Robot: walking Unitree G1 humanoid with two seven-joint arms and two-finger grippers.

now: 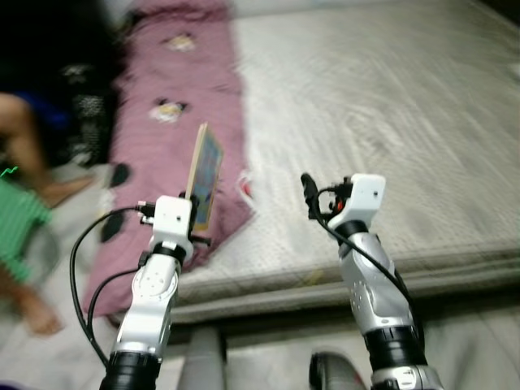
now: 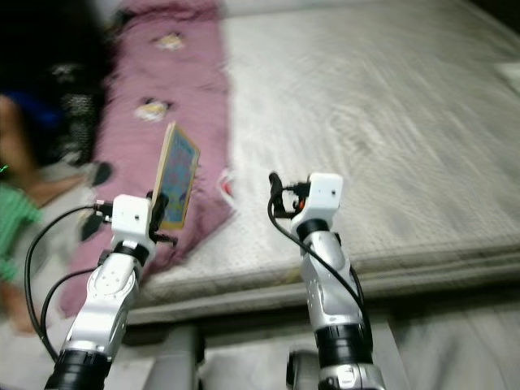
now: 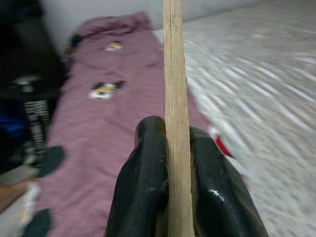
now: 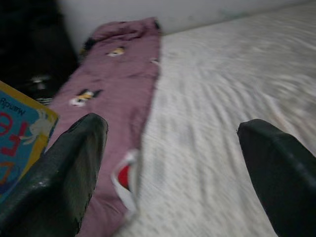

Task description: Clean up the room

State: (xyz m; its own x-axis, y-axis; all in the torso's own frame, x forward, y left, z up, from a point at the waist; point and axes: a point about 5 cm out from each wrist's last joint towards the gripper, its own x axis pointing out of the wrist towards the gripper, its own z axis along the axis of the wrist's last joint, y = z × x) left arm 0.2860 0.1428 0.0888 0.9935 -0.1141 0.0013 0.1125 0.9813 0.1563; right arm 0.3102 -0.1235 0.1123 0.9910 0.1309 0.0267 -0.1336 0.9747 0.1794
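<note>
My left gripper (image 1: pixel 197 213) is shut on a thin wooden board, held upright and edge-on above the near left corner of the bed. In the left wrist view both black fingers (image 3: pixel 143 182) press the board's tan edge (image 3: pixel 174 98). The board's blue and yellow side (image 4: pixel 19 136) faces my right gripper (image 1: pixel 307 195), which stands open over the mattress with nothing between its fingers (image 4: pixel 69 173). A mauve blanket (image 1: pixel 175 97) with cartoon prints lies along the bed's left side.
The grey-white mattress (image 1: pixel 382 106) spreads wide to the right. A person sits on the floor at the left, a leg (image 1: pixel 20 138) and something green showing. Dark items (image 1: pixel 89 114) lie by the bed's left edge. The views are blurred.
</note>
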